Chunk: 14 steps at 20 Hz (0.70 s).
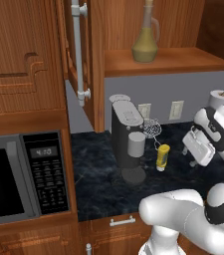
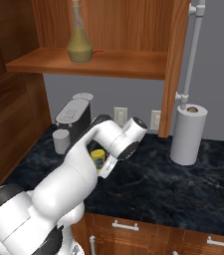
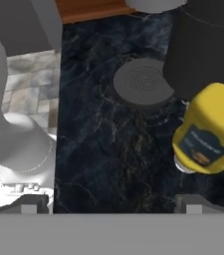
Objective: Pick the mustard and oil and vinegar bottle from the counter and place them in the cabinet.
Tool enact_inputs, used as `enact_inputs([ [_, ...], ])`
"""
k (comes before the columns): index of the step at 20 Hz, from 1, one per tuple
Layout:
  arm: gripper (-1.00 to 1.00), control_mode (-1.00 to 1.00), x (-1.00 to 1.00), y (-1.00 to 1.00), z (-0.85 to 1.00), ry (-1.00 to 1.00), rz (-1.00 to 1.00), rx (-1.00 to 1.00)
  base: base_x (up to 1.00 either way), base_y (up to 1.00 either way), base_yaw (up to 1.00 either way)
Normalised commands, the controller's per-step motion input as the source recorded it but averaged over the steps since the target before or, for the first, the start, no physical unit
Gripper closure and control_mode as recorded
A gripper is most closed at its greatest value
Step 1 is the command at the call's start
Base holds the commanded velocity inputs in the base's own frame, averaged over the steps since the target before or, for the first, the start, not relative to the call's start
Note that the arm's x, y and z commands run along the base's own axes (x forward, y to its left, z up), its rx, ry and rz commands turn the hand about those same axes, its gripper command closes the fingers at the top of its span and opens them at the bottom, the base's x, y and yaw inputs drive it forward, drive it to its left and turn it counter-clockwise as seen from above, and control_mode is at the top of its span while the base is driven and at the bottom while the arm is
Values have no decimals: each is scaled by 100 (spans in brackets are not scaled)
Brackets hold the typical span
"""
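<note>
The mustard (image 1: 163, 156) is a small yellow bottle standing on the dark marbled counter (image 1: 98, 184), just right of the coffee machine. My gripper (image 1: 189, 157) hangs open a short way to its right, with nothing between the fingers. In the hand view the mustard (image 3: 210, 134) stands at the right, just above the right fingertip (image 3: 193, 203), outside the gap. In the right base view my arm partly hides the mustard (image 2: 99, 158). The oil and vinegar bottle (image 1: 145, 42), an olive-gold cruet, stands upright on the shelf of the open cabinet (image 1: 183, 60), also seen from the other side (image 2: 78, 42).
A black coffee machine (image 1: 126, 134) with a grey cup stands left of the mustard; its round drip tray (image 3: 143, 82) shows in the hand view. A paper towel roll (image 2: 188, 134) stands at the right. The cabinet door (image 1: 78, 50) hangs open. A microwave (image 1: 24, 174) is at the left.
</note>
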Motion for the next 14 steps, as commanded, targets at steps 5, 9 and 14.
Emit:
enact_inputs([
  [5, -100, -100, 13, 0, 9, -3, 0, 1, 0, 0, 0],
  [9, -100, -100, 14, 0, 0, -2, 0, 3, 0, 0, 0],
  [14, -100, -100, 17, 8, 0, 0, 2, 4, 0, 0, 0],
])
